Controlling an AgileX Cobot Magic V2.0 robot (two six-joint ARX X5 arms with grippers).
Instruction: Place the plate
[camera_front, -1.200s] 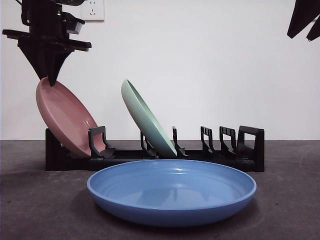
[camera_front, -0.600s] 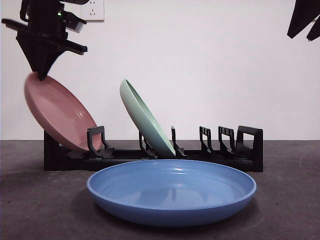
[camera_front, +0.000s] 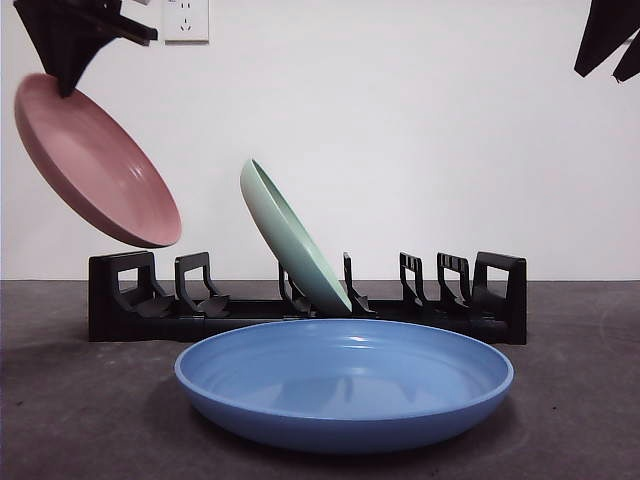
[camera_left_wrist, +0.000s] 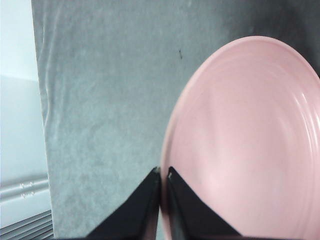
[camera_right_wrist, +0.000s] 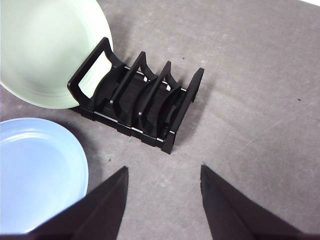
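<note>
— Where's the pink plate (camera_front: 95, 160) in relation to the gripper holding it?

— In the front view it hangs from the left gripper (camera_front: 68, 82) toward about five o'clock, its long axis slanting from upper left to lower right. The jaws are pinched nearly closed on its upper rim; the wrist view shows that rim between them (camera_left_wrist: 163, 172). The plate is in the air, clear of the black rack (camera_front: 300, 305), above the rack's left-end slots.

— How does it look?

— Smooth, round, shallow, matte pink, with faint rings inside.

— And further right?

— A green plate (camera_front: 290, 240) leans in a middle slot, and a blue plate (camera_front: 343, 385) lies flat on the table in front. The right gripper (camera_right_wrist: 162, 200) waits with its jaws wide apart and empty. The right arm looks the nearer.
</note>
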